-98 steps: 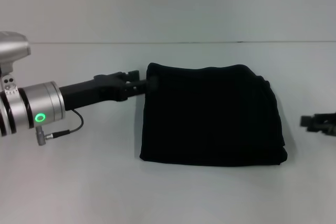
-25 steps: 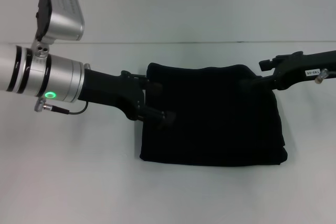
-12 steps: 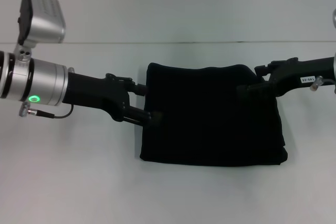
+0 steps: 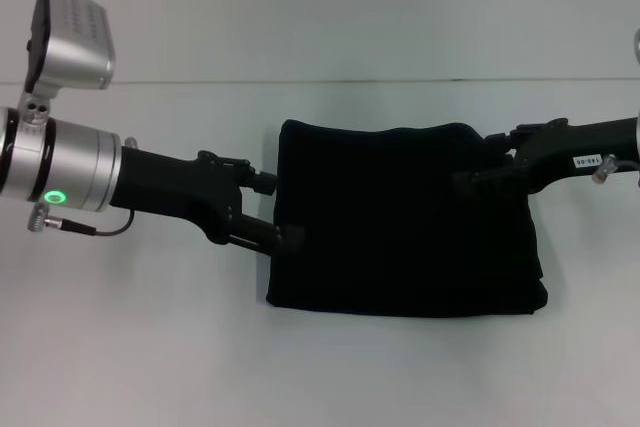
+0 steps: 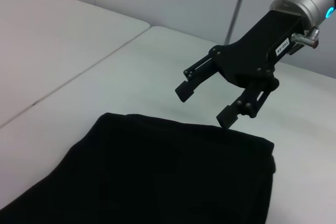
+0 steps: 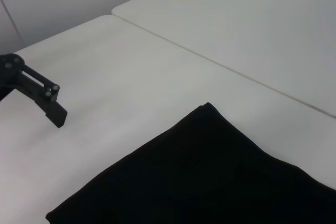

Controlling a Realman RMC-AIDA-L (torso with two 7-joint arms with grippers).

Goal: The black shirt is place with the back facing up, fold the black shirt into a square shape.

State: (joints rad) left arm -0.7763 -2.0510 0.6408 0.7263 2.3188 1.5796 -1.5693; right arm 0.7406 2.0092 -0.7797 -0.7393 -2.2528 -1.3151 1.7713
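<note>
The black shirt lies folded into a rough square in the middle of the white table, with no lettering showing. My left gripper is open at the shirt's left edge, holding nothing. One of its fingertips shows in the right wrist view, beyond a corner of the shirt. My right gripper hovers at the shirt's upper right corner. The left wrist view shows that right gripper open and empty, just above the far edge of the shirt.
The white table extends all around the shirt. A seam line crosses the table behind it. The left arm's silver wrist with a green light stands at the left, and the right arm enters from the right edge.
The right arm has come in from the far right to the shirt's upper right corner. Over the last second the left gripper has drawn back leftward to the shirt's edge.
</note>
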